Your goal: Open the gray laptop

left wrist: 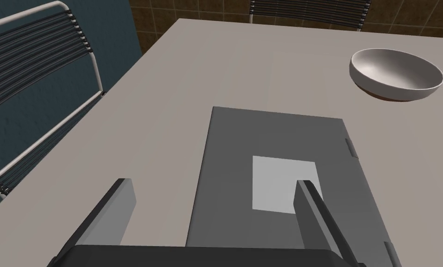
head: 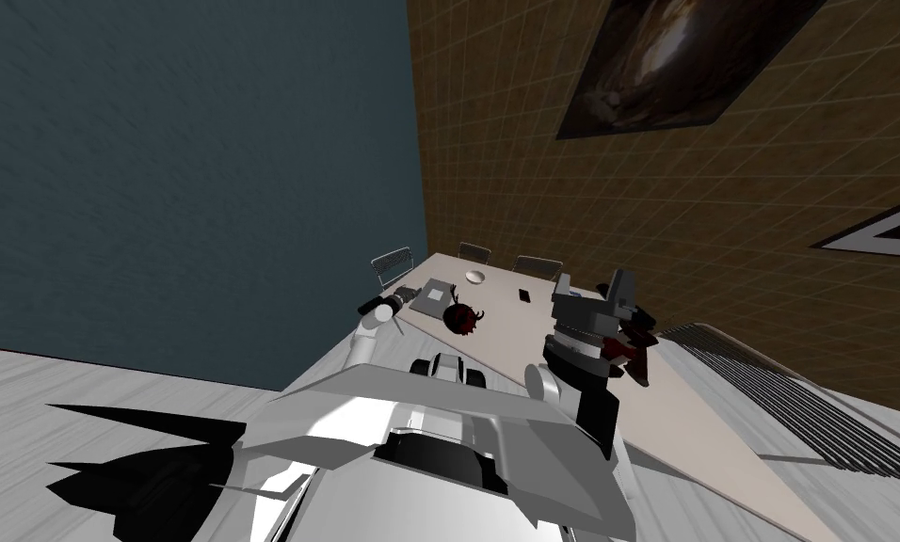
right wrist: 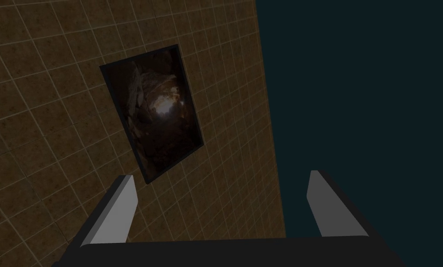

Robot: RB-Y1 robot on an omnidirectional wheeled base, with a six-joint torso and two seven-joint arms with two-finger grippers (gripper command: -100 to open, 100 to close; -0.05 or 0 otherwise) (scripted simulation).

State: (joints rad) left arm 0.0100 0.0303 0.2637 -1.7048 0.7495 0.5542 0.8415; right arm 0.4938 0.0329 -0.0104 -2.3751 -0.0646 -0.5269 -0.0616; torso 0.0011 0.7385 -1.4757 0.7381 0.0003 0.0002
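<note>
While left tool hovers spread, laptop lies beneath.

No lettering can be read; the gray laptop bears a plain patch

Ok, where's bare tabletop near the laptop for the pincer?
Bare table lies between the laptop and the edge by the chair, and past the laptop's far edge. Crowded opposite: the bowl and a dark red object.
</note>
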